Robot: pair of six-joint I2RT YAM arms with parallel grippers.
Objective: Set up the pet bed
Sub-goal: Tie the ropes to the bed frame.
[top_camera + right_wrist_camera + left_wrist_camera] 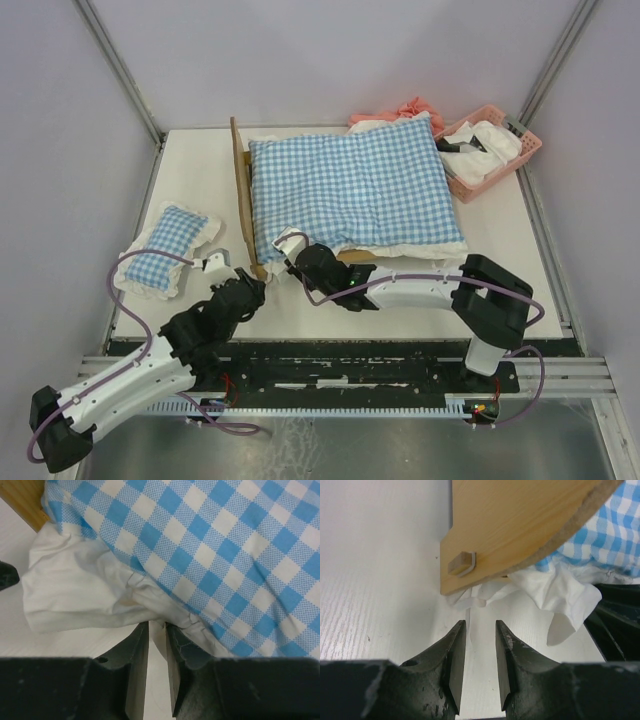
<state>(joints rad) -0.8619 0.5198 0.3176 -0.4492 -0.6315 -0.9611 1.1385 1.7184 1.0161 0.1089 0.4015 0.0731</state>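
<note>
The pet bed (pixel 240 190) lies on the white table with its light-wood headboard to the left. A blue-and-white checked cushion (pixel 350 185) with a white frill covers it. In the left wrist view the headboard's corner (pixel 510 525) is just ahead, with frill (pixel 555 595) bunched beneath it. My left gripper (pixel 480 630) is open over bare table in front of that corner, holding nothing. My right gripper (pixel 157 626) is at the cushion's near left corner, jaws narrowly apart. The frill (pixel 90 595) drapes over its fingertips. The two grippers (pixel 262 272) (pixel 286 262) are close together.
A small checked pillow (pixel 165 250) lies at the table's left edge. A pink basket (pixel 495 150) with white items stands at the back right, and pink cloth (pixel 400 110) is behind the cushion. Metal frame posts rise at the back corners.
</note>
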